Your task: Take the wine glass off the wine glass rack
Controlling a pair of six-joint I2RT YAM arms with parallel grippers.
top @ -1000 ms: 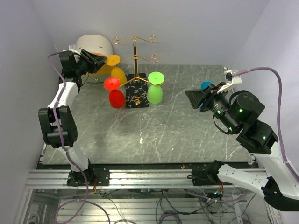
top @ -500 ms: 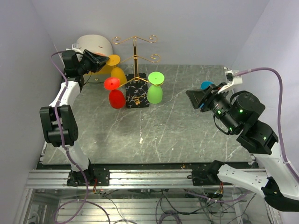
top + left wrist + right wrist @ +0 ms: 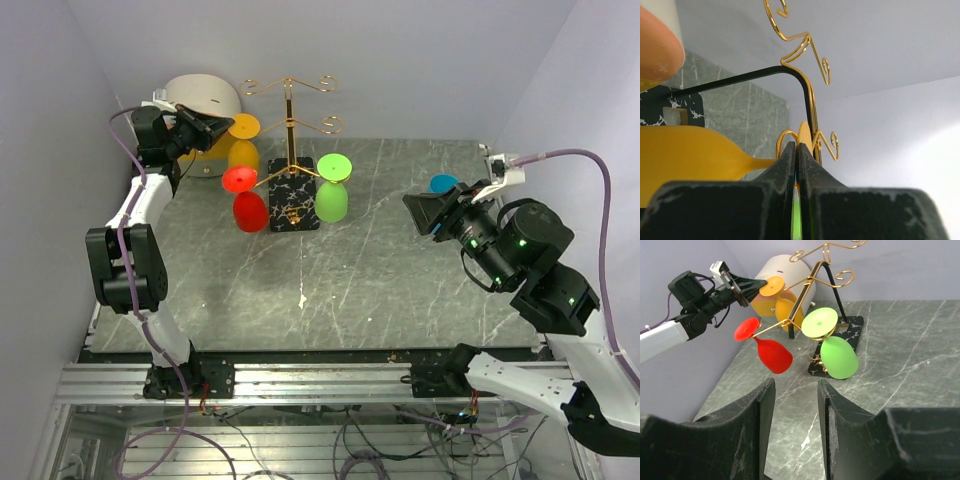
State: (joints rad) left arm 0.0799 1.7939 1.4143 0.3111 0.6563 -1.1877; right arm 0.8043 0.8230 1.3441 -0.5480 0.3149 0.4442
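right claw: released, holding nothing, hovering over the right side of the surface, well apart from the rack.
surface: grey-green veined stone, with a broad open stretch between the arm bases and the rack; walls close in at left and back.
red glass, green glass: matte, hanging bowl-down on either side of the rack's black marble base.
rack: thin gold pole with curled wire arms.
yellow glass: hangs at the rack's far left arm, just in front of the round white box.
left claw: clenched on the yellow glass's flat foot.
change: the yellow bowl has swung back toward the box since a second ago.
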